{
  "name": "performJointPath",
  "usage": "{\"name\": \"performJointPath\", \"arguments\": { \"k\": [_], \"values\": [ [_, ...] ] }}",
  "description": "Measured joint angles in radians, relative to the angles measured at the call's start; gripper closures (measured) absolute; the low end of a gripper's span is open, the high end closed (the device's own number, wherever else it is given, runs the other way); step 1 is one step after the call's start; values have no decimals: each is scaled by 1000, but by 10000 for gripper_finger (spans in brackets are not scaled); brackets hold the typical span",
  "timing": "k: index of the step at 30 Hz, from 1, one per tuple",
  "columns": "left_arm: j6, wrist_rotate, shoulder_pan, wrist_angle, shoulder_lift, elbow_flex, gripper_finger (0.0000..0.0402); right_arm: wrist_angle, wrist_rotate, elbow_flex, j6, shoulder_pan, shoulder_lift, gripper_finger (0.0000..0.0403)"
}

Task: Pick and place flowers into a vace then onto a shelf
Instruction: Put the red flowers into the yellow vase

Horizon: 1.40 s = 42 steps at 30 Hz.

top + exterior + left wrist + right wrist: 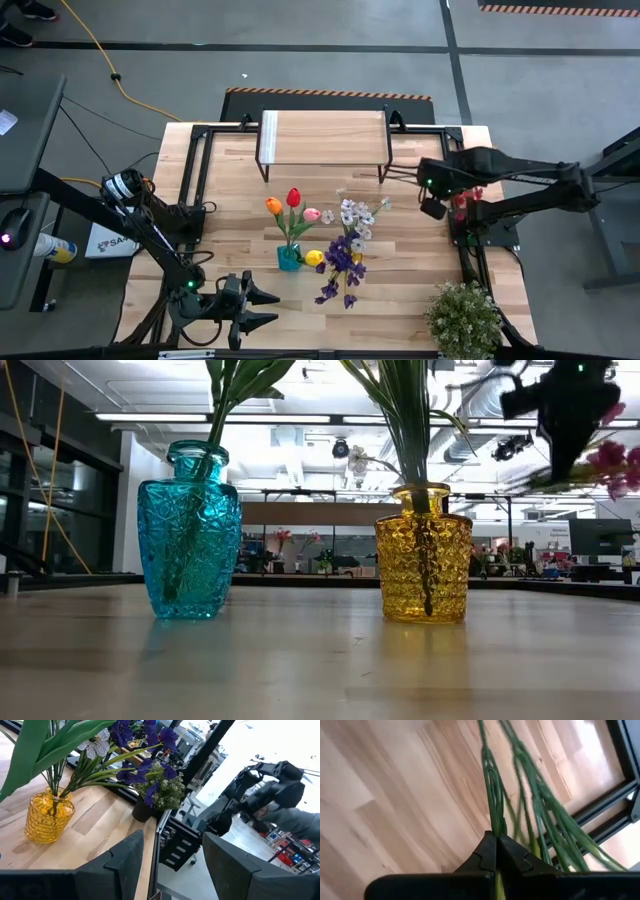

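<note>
My right gripper (437, 206) hangs over the table's right side, shut on a red-pink spray of flowers (466, 199). The low view shows it high up, with the pink blossoms (612, 462) beside it. A teal glass vase (190, 532) holds orange, red, pink and yellow tulips (293, 205). A yellow glass vase (423, 555) holds purple and white sprays (345, 248). Both vases stand on their bases mid-table. The wood-topped shelf (322, 138) stands on black legs at the far edge. My left gripper (172, 855) waits open near the table's near-left corner. My right gripper pinches the spray's thin green stems (495, 827) between its two shut fingertips (487, 851). The stems run on ahead of the fingers and fan out. The spray is lifted clear of the table, its blossoms (466, 199) toward the right edge.
A bushy pale-green potted plant (463, 318) stands at the near-right corner. Black metal frames (195, 175) run along the left and right table edges. Bare wood lies between the vases and the shelf and in front of the vases (320, 660).
</note>
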Motion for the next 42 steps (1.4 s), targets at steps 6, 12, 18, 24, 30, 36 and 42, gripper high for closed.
{"name": "performJointPath", "arguments": {
  "k": [6, 12, 18, 24, 30, 36, 42],
  "values": [
    [0, 0, 0, 0, 0, 0, 163, -82, 1, 125, -12, 0, 0, 403],
    [0, 0, 0, 0, 0, 0, 163, -129, 44, 245, -11, 0, 1, 403],
    [0, 0, 0, 0, 0, 0, 163, -133, 66, 370, -13, 0, 1, 403],
    [0, 0, 0, 1, 0, 0, 163, -131, 85, 482, -13, 0, 1, 403],
    [0, -1, 0, 40, 0, 0, 163, -106, 85, 567, -48, 0, 2, 403],
    [0, -26, 0, 129, 0, 0, 163, -15, 84, 624, -128, 0, 22, 403],
    [0, -73, 0, 290, 0, 0, 163, 62, 81, 685, -236, 0, 86, 403]
  ]
}}
